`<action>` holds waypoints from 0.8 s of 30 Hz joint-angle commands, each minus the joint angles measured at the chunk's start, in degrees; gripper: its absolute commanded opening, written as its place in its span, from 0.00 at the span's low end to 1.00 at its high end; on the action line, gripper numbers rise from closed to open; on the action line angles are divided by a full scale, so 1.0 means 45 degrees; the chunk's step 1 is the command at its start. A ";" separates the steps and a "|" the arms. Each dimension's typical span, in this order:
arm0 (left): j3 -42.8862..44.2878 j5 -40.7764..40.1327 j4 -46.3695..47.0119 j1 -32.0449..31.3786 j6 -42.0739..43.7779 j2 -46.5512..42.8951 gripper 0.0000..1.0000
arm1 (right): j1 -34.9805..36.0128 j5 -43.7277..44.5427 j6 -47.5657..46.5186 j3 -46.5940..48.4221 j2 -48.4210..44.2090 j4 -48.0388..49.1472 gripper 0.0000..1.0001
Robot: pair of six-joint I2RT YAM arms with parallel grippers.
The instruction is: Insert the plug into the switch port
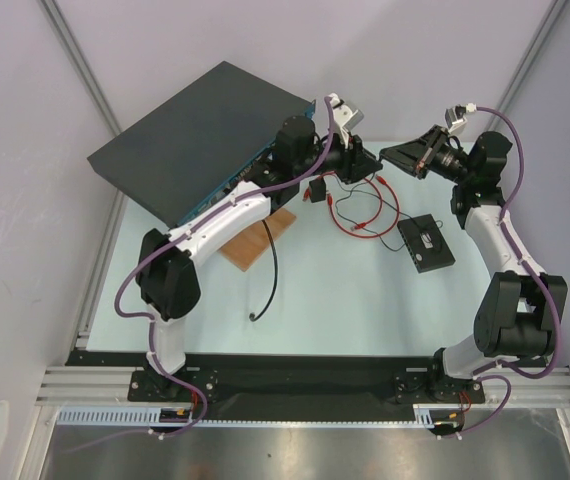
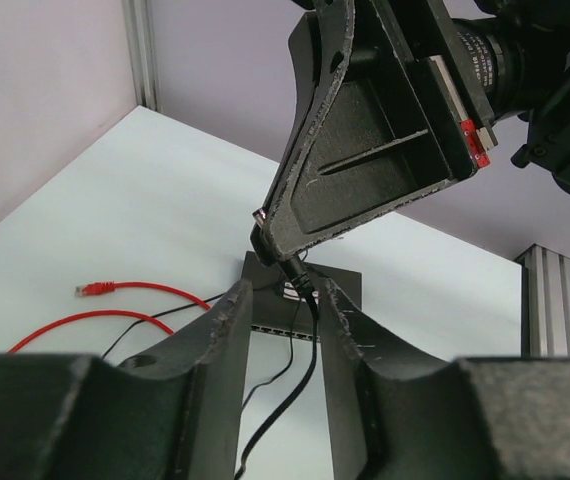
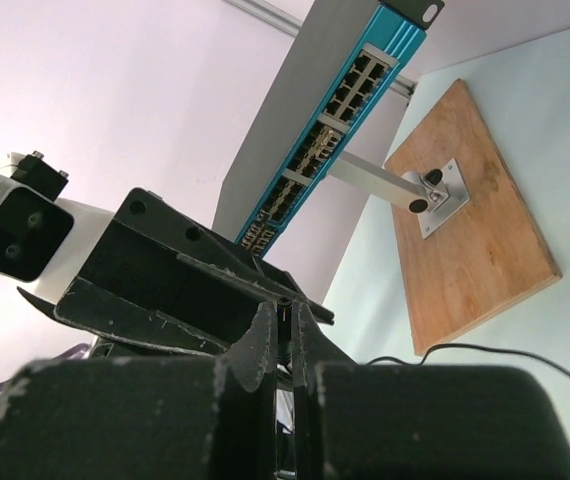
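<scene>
A small flat black box (image 1: 427, 243) with a white label lies on the table right of centre. In the left wrist view the box (image 2: 347, 284) shows its row of ports (image 2: 273, 327) in the near edge. The red cable (image 1: 365, 226) loops to the box's left, and its plug (image 2: 93, 289) lies free on the table. My right gripper (image 1: 389, 156) (image 3: 287, 312) is shut on a small black barrel connector (image 2: 291, 266) on a black wire. My left gripper (image 1: 363, 160) (image 2: 283, 295) faces it, jaws apart, with that wire hanging between the fingers.
The switch, a large dark rack unit (image 1: 195, 135) with a blue port front (image 3: 340, 110), stands at the back left. Beside it are a wooden board (image 1: 258, 242) carrying a metal bracket (image 3: 435, 190), a little black cube (image 1: 313, 190) and a thicker black cable (image 1: 268, 280).
</scene>
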 commanded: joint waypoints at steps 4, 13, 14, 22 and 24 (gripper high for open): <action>0.0590 0.0036 0.0212 -0.0076 -0.0208 -0.0013 0.32 | 0.0090 -0.0111 -0.0127 0.0287 -0.0315 0.0554 0.00; 0.0629 -0.0294 -0.0176 -0.0076 -0.0093 0.0085 0.00 | -0.0533 -0.0774 -0.2310 0.0871 -0.0140 -0.1881 0.63; 0.0629 -0.0856 -0.0314 -0.0076 0.0005 0.0046 0.00 | -0.0728 -0.0814 -0.3998 0.1067 -0.0178 -0.3647 0.72; 0.1450 -0.2598 -0.1176 0.0666 0.0728 -0.0090 0.00 | -0.2722 0.1304 -1.4281 0.3781 -0.0003 -1.4488 0.74; 0.1430 -0.3280 -0.0863 0.0764 0.1098 -0.0343 0.00 | -0.2761 0.1917 -1.6210 0.3764 0.0114 -1.5573 0.72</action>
